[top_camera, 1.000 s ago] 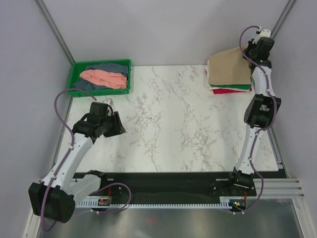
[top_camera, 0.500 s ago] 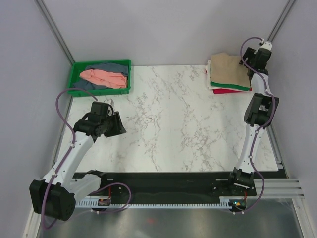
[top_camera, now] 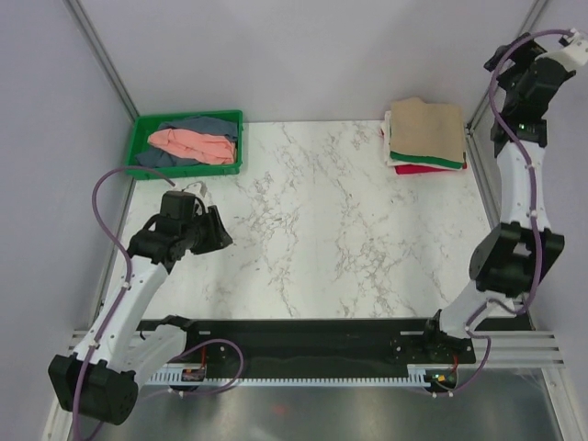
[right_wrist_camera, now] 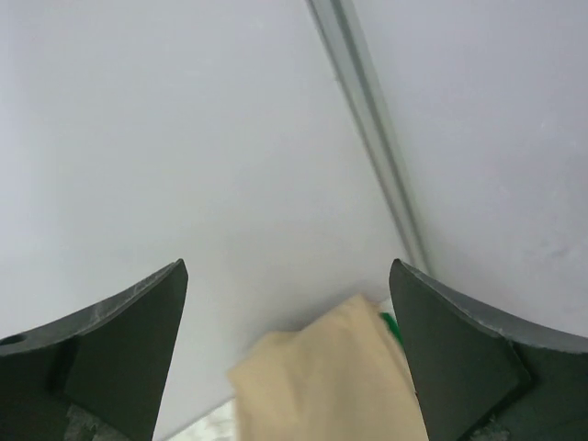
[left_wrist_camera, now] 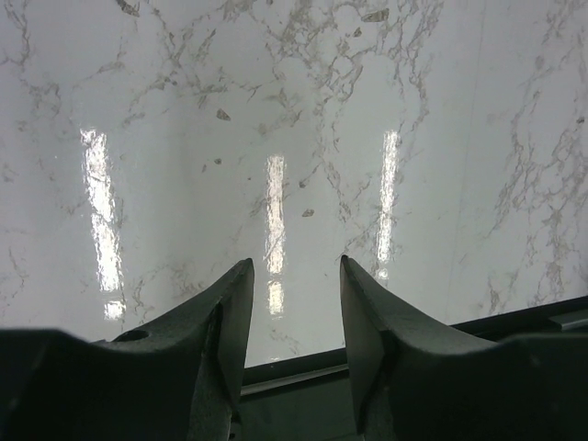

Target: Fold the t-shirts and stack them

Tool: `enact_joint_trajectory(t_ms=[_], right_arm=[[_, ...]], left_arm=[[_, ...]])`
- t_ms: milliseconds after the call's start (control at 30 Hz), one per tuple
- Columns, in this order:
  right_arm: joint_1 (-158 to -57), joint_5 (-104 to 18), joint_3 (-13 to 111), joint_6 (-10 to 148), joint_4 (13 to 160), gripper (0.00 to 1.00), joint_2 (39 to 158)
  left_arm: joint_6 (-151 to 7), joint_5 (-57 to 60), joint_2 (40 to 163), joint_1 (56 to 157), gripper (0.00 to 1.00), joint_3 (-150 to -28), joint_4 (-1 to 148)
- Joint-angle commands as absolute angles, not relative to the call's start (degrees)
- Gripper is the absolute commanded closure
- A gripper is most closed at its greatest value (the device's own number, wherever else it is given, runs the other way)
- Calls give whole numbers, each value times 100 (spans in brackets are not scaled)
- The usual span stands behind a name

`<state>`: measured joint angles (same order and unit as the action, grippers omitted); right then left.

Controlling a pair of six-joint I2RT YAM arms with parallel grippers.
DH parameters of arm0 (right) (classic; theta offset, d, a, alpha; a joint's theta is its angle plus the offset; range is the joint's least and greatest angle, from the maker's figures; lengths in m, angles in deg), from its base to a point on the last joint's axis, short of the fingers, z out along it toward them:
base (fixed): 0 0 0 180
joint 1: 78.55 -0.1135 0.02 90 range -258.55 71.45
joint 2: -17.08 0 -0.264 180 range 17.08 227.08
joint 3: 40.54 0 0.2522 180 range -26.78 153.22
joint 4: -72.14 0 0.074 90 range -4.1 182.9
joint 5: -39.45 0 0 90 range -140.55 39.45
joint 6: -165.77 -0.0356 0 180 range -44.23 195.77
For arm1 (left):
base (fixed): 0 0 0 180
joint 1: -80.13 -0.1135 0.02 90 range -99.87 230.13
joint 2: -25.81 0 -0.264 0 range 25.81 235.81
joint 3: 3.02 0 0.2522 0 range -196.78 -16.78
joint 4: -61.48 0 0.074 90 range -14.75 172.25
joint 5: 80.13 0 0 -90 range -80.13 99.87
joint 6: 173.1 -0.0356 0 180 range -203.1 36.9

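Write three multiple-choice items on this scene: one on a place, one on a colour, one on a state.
1. Where on the table is the stack?
A. far right corner
B. centre
C. near left corner

2. The top shirt of the stack is:
A. red
B. grey-blue
C. tan

3. The right gripper is:
A. shut on a shirt
B. open and empty
C. shut and empty

Answers:
1 A: the top view shows the stack at the far right edge.
2 C: tan cloth covers the green and red layers.
3 B: the right wrist view shows the fingers wide apart with nothing between them.
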<state>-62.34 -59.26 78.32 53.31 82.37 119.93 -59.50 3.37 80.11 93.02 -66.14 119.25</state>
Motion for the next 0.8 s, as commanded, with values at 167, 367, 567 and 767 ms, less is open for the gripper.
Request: enact_joint_trajectory(t_ms=[167,367,567,767], right_arm=[[-8542,-5186,4182,4393,7921,2,9893],[-10979,-5511,3029,4861,8282,2,9619],[-12326,-5740,1493,4651,7836,2,9031],[-12618,-5723,435,4079,7667,2,8521]], left_arm=[[-6060,2,7582,9288,49,-6644,11673],[-6051,64,7556,9288,48,-6626,11655],[-6060,64,7547,9288,48,-6617,11655],[-6042,125,7547,9288,47,-6609,11664]])
